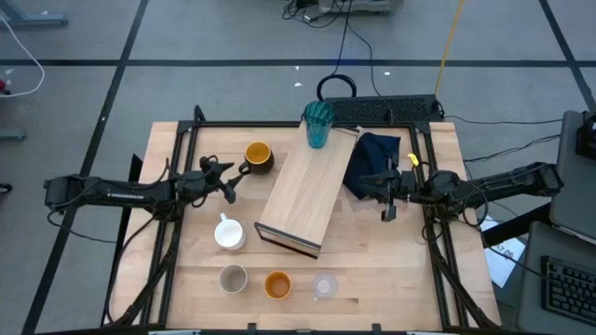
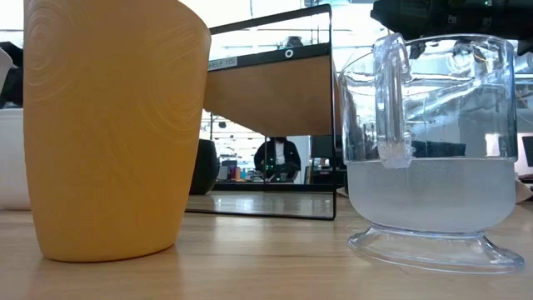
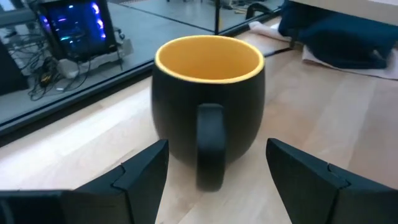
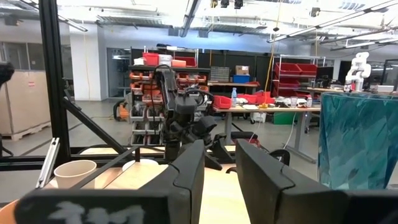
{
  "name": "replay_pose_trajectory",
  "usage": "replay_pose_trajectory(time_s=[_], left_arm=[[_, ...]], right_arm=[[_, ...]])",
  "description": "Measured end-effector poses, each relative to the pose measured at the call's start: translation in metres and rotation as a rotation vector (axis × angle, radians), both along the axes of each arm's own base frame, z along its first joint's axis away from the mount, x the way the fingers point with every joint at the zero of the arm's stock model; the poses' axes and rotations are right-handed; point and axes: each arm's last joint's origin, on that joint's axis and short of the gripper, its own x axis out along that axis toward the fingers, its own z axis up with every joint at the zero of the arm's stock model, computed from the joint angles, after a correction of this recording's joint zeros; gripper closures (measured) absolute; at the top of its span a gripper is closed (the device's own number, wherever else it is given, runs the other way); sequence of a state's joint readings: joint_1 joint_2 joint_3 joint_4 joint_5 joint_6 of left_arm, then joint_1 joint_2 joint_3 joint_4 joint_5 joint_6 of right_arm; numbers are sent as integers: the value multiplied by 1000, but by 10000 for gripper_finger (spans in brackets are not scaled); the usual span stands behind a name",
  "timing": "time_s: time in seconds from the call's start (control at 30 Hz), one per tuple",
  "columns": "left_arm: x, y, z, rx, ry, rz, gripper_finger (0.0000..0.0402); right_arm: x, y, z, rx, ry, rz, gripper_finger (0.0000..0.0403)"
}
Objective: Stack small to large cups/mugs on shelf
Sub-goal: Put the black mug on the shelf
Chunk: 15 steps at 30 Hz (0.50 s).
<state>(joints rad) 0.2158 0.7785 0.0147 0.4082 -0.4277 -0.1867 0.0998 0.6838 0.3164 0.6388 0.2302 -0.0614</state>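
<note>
Right now the left pincer (image 1: 226, 180) stands spread wide and grasping nothing, with the dark mug (image 3: 208, 104) just ahead of it, handle turned toward the gap between the fingers but not yet between them. Beyond the mug lies the shelf (image 1: 307, 197), a long board set at a slant on the surface (image 1: 410, 279), and only the teal tumbler (image 1: 318, 124) sits on it, at the end farthest from that pincer. Off to its near side wait the white mug (image 1: 229, 233), beige cup (image 1: 233, 277), orange cup (image 1: 277, 284) and clear glass (image 1: 325, 286), all untouched. Across the board, the right pincer (image 1: 388, 198) hangs nearly clenched and empty over the navy cloth (image 1: 374, 160). I'd judge the job barely begun: five vessels remain.
</note>
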Motion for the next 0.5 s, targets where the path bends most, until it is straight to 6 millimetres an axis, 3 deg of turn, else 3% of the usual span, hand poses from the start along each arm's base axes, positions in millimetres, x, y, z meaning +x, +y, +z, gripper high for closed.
replay_pose_trajectory(time_s=[0.5], left_arm=[[11, 10, -16, -27, 62, -42, 131]], right_arm=[[0, 0, 0, -3, 1, 0, 319]])
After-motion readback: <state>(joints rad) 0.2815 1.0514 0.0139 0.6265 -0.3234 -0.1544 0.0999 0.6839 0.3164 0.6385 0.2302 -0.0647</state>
